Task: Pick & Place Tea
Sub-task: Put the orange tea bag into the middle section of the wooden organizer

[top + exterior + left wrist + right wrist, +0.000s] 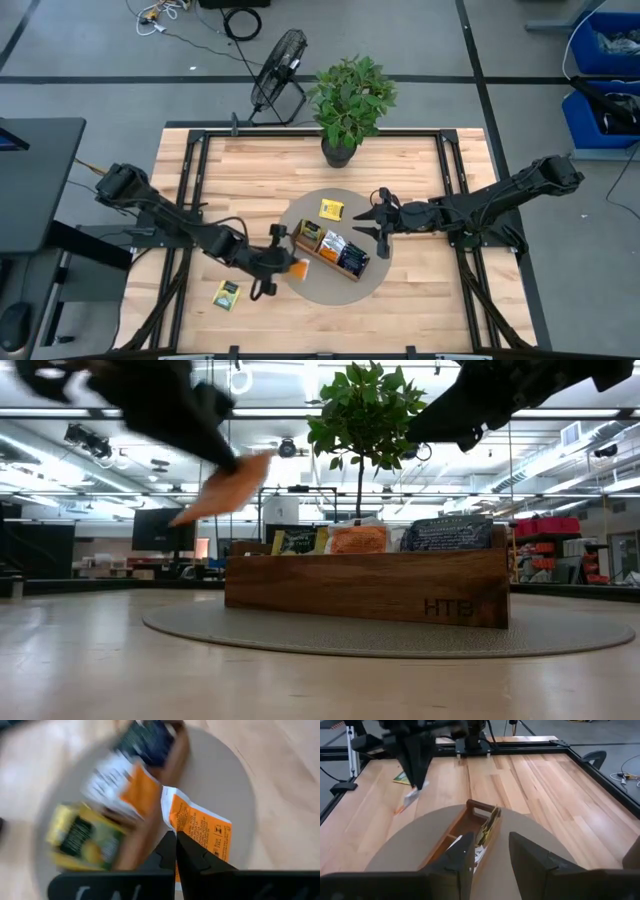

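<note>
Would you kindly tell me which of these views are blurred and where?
Low view: the left gripper and its orange tea sachet smear with motion, while the brown wooden tray is crisp. Left wrist view: tray contents blur; the sachet between the fingers reads sharper. Right wrist view: the far arm is smeared. High view: sharp.

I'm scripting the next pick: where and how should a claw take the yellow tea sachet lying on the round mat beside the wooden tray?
Come straight down on the yellow tea sachet and pinch across two opposite edges. It lies flat on the round mat, so no side is raised. It sits clear of the wooden tray, near the open right claw.
</note>
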You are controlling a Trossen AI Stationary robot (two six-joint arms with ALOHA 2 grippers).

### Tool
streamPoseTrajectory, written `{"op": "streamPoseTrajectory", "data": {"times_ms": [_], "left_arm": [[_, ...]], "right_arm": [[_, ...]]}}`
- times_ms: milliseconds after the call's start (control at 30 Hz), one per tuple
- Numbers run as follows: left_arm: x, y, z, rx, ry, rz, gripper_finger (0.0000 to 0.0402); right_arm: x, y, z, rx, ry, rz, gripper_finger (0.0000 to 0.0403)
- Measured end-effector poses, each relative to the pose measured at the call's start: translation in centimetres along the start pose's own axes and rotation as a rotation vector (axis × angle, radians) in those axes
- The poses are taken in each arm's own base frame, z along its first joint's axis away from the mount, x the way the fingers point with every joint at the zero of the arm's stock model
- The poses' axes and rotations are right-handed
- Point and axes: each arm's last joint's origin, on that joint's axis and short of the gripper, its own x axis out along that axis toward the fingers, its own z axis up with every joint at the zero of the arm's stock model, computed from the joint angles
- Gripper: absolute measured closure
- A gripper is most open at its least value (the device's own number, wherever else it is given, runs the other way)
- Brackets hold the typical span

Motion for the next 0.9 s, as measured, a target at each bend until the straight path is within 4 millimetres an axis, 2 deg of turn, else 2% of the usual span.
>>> {"op": "streamPoseTrajectory", "data": {"times_ms": [100,300,533,767,900], "left_arm": [[-0.1,0.6,1.3,0.048,-0.046,0.058,0.0398],[0.3,2.2,2.5,0.131,-0.129,0.156,0.0398],[1.1,4.1,3.0,0.181,-0.162,0.211,0.0399],[4.0,3.0,2.5,0.292,-0.171,0.220,0.0399],[4.9,2.5,2.3,0.296,-0.171,0.226,0.0399]], "right_arm": [[0.0,0.1,0.0,-0.007,-0.001,0.003,0.0275],[0.0,0.0,0.0,-0.009,-0.007,-0.014,0.0275],[0.0,0.1,0.0,-0.007,-0.008,-0.021,0.0275],[-0.1,0.1,0.0,-0.009,-0.009,-0.019,0.0275],[-0.1,0.1,0.0,-0.010,-0.006,-0.020,0.0275]]}}
